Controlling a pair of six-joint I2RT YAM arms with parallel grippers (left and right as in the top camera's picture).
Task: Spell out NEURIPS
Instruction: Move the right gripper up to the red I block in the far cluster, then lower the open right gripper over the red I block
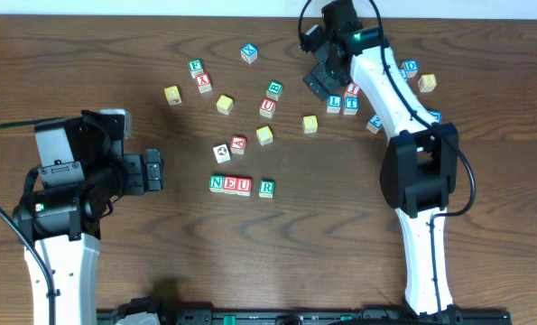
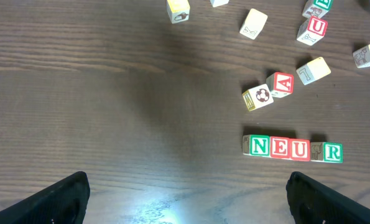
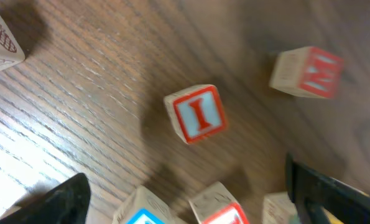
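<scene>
Cubes N, E and U stand side by side in a row at the table's middle. The R cube sits a short gap to their right. The left wrist view shows the same row, with R at its end. My left gripper is open and empty left of the row, over bare wood. My right gripper is open at the back right. The red-framed I cube lies on the table just ahead of its jaws.
Loose cubes lie behind the row: A, a ball-picture cube, several yellow ones, another U, X. L and T sit beside the right gripper. Two cubes lie low between the right fingers.
</scene>
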